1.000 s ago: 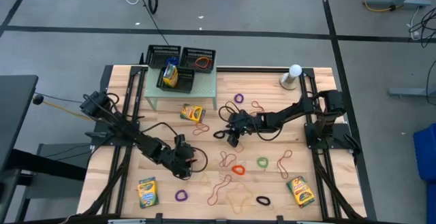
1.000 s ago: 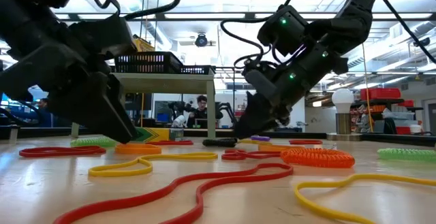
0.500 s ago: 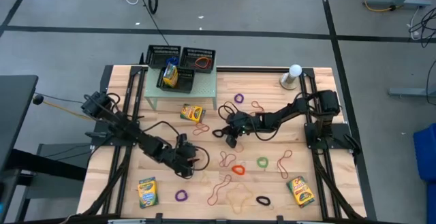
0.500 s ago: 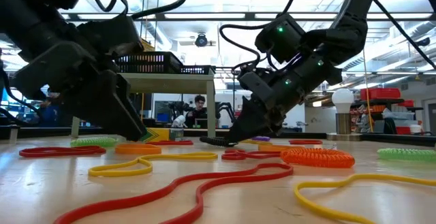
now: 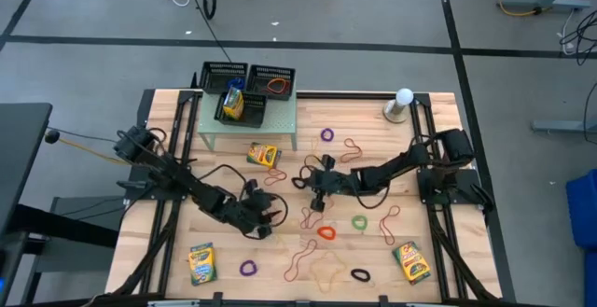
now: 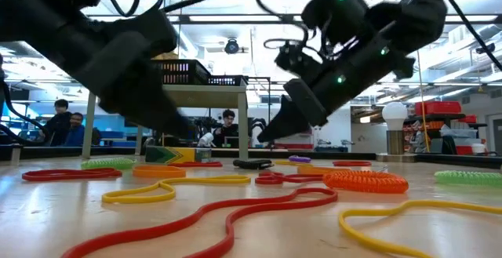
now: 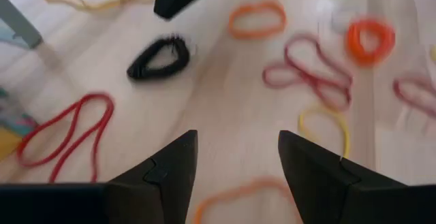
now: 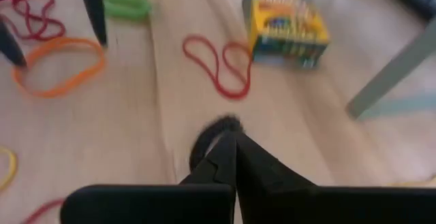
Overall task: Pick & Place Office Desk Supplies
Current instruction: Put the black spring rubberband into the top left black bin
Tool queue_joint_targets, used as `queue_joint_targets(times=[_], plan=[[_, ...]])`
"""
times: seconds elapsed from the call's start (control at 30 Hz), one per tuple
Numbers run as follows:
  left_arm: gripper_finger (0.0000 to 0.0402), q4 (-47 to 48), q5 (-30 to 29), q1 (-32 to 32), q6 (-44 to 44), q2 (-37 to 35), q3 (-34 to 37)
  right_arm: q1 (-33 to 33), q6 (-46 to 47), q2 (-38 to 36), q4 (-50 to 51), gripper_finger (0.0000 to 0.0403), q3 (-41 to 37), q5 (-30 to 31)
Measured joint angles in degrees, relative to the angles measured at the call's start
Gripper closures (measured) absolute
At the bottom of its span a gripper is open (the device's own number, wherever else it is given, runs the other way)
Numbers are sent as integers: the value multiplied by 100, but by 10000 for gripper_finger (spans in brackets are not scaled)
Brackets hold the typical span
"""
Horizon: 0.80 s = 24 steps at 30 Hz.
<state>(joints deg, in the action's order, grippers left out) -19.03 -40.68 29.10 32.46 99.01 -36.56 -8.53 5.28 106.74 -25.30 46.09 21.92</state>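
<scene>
Several rubber bands lie loose on the wooden table. My right gripper [image 5: 314, 195] is shut at mid-table. The black rubber band [image 8: 211, 137] shows just past its closed tips. In the low view that black band [image 6: 251, 164] lies flat on the table with the right gripper [image 6: 268, 136] raised above it. My left gripper [image 7: 238, 157] is open with nothing between its fingers, low over an orange band [image 7: 240, 191] near the black band [image 7: 158, 58]. In the high view the left gripper [image 5: 269, 216] sits left of the right one. Crayon boxes [image 5: 263, 154] [image 5: 201, 262] [image 5: 410, 260] lie on the table.
Black mesh trays [image 5: 270, 72] stand on a small pale-green shelf [image 5: 280, 120] at the back; one holds a crayon box [image 5: 233, 102], another a red band. A white ball-topped stand [image 5: 401, 102] is at the back right. People [image 6: 67, 121] show in the room behind.
My right gripper has closed and shifted toward the table's front, and it has risen while the black band stays flat on the table. The left gripper moved slightly right.
</scene>
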Motion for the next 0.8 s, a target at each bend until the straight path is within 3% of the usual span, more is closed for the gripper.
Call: queue_joint_targets(times=[0.2,0.37,0.5,0.63,0.8], plan=[[185,-1782,-226,93,-924,740,9,-442,-768,-9,-414,402,152,751],[185,-2753,46,88,-1863,857,7,-723,-1294,-13,-738,402,152,817],[185,-2641,51,107,-2228,630,5,-440,207,-13,-463,386,152,730],[188,-2496,151,88,-2324,629,11,117,1573,-13,345,335,174,12],[214,-2469,262,91,-2422,783,12,502,1984,19,710,277,174,-329]])
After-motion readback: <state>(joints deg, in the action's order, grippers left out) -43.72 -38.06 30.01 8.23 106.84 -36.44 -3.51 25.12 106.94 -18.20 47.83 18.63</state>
